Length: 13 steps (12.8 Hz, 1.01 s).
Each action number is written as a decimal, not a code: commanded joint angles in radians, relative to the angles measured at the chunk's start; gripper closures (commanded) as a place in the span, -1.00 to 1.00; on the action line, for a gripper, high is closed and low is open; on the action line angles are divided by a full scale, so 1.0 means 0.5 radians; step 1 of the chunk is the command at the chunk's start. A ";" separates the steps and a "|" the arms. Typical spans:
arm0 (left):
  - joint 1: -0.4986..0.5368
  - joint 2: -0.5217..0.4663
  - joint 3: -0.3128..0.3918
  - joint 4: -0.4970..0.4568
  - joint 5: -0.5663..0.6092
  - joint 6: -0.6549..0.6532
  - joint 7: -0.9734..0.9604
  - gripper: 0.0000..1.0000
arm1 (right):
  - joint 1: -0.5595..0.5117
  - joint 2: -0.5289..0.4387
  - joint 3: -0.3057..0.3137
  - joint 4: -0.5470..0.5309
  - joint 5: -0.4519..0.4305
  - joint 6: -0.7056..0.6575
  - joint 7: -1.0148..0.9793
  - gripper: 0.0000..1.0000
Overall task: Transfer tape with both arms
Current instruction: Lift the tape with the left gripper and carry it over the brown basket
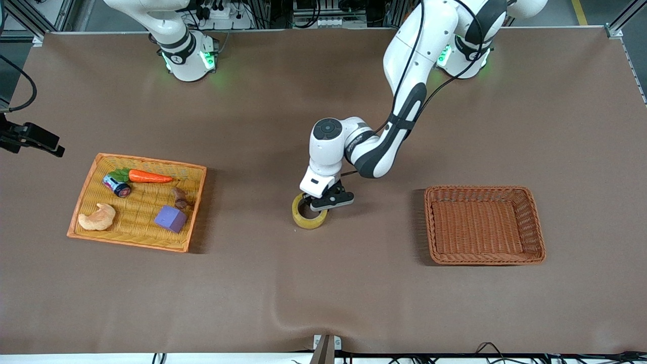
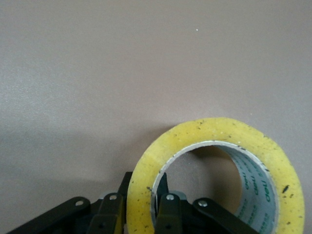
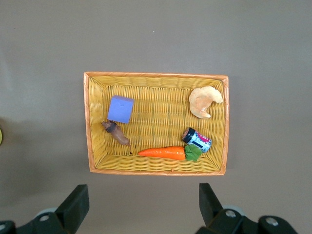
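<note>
Tape (image 1: 309, 212) sits flat on the brown table (image 1: 323, 293) mid-table, between the two baskets: translucent yellow ring with dark specks, grey printed core. Left gripper (image 1: 331, 198) is down on it, fingers (image 2: 168, 214) pinched on the ring wall, one inside the hole, one outside. Bare tabletop on all sides of the roll. Brown wicker basket (image 1: 484, 225) toward the left arm's end, nothing in it. Yellow tray basket (image 1: 139, 201) toward the right arm's end holds purple cube (image 1: 170, 218), croissant toy (image 1: 97, 217), carrot (image 1: 149, 176), small can (image 1: 117, 185), brown figure (image 1: 180, 197). Right gripper (image 3: 141, 204) waits high over the tray basket, fingers spread wide, holding nothing.
</note>
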<state>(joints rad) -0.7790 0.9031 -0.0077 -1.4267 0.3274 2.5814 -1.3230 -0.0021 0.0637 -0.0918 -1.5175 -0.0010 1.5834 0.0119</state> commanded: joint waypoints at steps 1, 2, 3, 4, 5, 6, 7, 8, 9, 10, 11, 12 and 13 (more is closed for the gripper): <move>-0.016 -0.057 0.034 0.043 0.063 0.013 -0.203 1.00 | -0.014 0.011 0.003 0.031 0.005 -0.034 -0.024 -1.00; -0.010 -0.103 0.034 0.040 0.063 0.013 -0.265 1.00 | -0.014 0.011 0.003 0.031 0.008 -0.031 -0.021 -1.00; 0.002 -0.152 0.034 0.040 0.060 0.010 -0.305 1.00 | -0.014 0.011 0.003 0.038 0.008 -0.031 -0.021 -1.00; 0.015 -0.204 0.034 0.040 0.054 0.010 -0.339 1.00 | -0.014 0.008 0.003 0.038 0.005 -0.031 -0.021 -1.00; 0.024 -0.272 0.034 0.040 0.045 0.007 -0.388 1.00 | -0.017 0.008 0.003 0.038 -0.007 -0.034 -0.024 -1.00; 0.057 -0.354 0.034 0.028 0.048 0.001 -0.458 1.00 | -0.017 0.008 0.003 0.038 -0.016 -0.034 -0.024 -1.00; 0.085 -0.434 0.031 0.007 0.042 -0.018 -0.486 1.00 | -0.017 0.008 0.003 0.038 -0.016 -0.034 -0.024 -1.00; 0.116 -0.493 0.031 -0.012 0.039 -0.070 -0.489 1.00 | -0.017 0.008 0.003 0.038 -0.010 -0.031 -0.021 -1.00; 0.159 -0.530 0.031 -0.012 0.039 -0.122 -0.489 1.00 | -0.017 0.011 0.003 0.038 -0.007 -0.031 -0.021 -1.00; 0.189 -0.569 0.028 -0.015 0.035 -0.177 -0.493 1.00 | -0.017 0.011 0.003 0.038 -0.007 -0.031 -0.024 -1.00; 0.232 -0.618 0.025 -0.018 0.026 -0.302 -0.499 1.00 | -0.017 0.011 0.003 0.035 -0.007 -0.031 -0.024 -1.00; 0.287 -0.683 0.025 -0.021 0.005 -0.482 -0.496 1.00 | -0.011 0.011 0.003 0.035 -0.004 -0.031 -0.024 -1.00; 0.361 -0.732 0.022 -0.021 0.005 -0.648 -0.493 1.00 | -0.014 0.017 0.003 0.035 0.005 -0.019 -0.024 -1.00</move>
<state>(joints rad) -0.6458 0.6142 0.0101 -1.3945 0.3269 2.3592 -1.5455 -0.0029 0.0640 -0.0936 -1.5158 -0.0011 1.5814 0.0116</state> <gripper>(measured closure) 0.771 0.000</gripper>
